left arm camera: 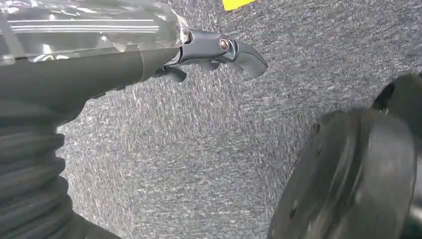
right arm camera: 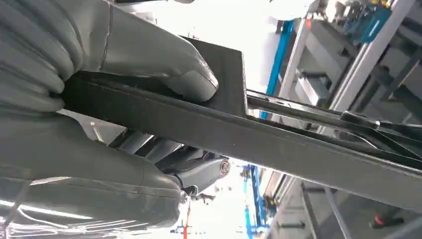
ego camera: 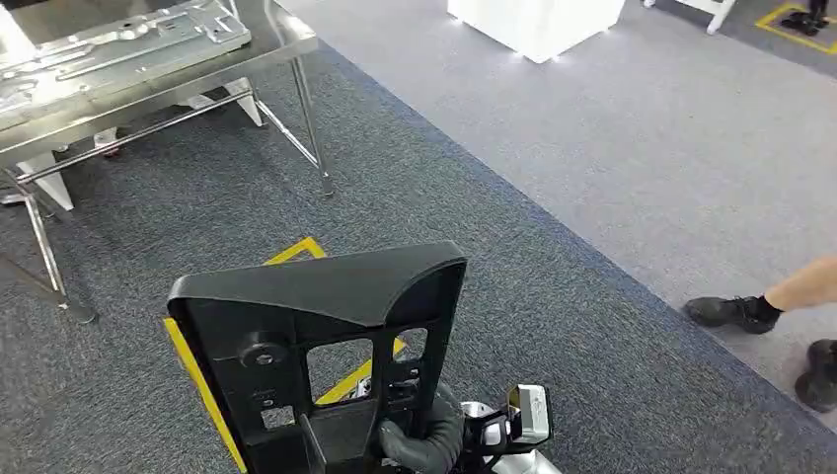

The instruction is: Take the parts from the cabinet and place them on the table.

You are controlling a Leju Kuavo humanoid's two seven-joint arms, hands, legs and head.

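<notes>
A large black plastic part (ego camera: 316,336) with several cut-out windows stands upright close in front of me, over the carpet. My right hand (ego camera: 424,444) grips it at its lower edge. In the right wrist view the thumb (right arm camera: 184,79) presses on one face of the black part (right arm camera: 298,144) while the fingers close under it. My left hand (left arm camera: 149,55) hangs over the grey carpet with its fingers (left arm camera: 239,55) stretched out and nothing in them. The steel table (ego camera: 148,114) stands at the far left, apart from the part.
Flat silver metal parts (ego camera: 118,49) lie on the table, whose thin legs (ego camera: 311,123) reach the carpet. Yellow floor tape (ego camera: 296,250) runs under the held part. A person's shoes (ego camera: 735,311) stand at the right edge. A white block (ego camera: 538,25) sits far ahead.
</notes>
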